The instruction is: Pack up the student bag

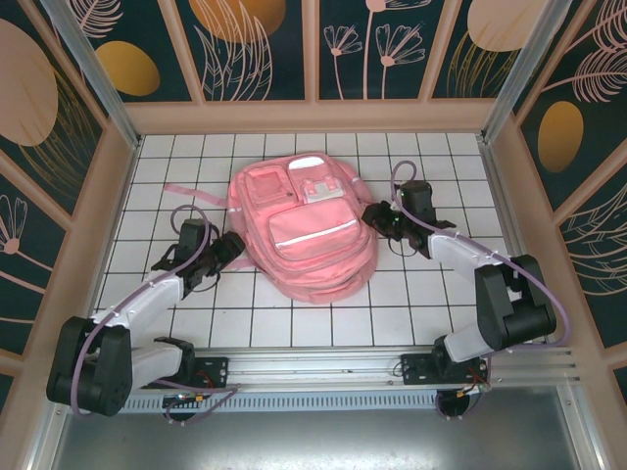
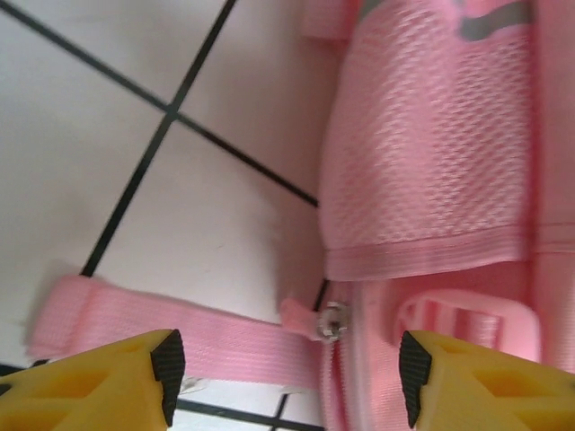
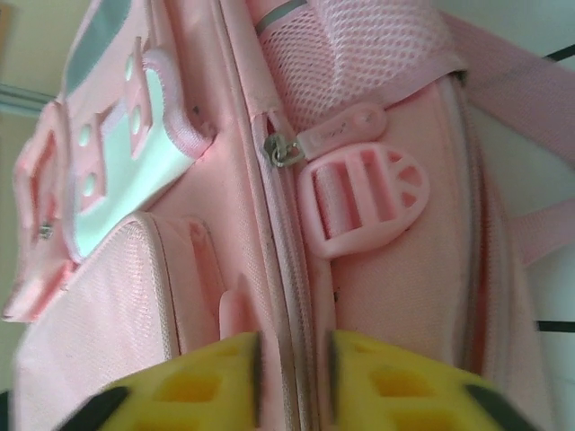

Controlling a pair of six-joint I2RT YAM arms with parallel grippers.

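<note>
Centrally, student bag [image 1: 309, 235]: soft, likely limp; best taken by zipper pull [image 3: 346, 130]. Left gripper [image 2: 289, 364] wide open, right gripper [image 3: 295, 359] barely parted; both empty.

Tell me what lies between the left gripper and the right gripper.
The student bag lies there, front pockets up, the left gripper at one side and the right gripper at the other. The top view shows this.

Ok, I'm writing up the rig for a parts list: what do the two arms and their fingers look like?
Both arms, left and right, have pale grey-white links and chunky black joints. A lilac cable loops along each. The fingers are yellow with moulded recesses, on the left and right alike; the left ones carry black pads.
</note>
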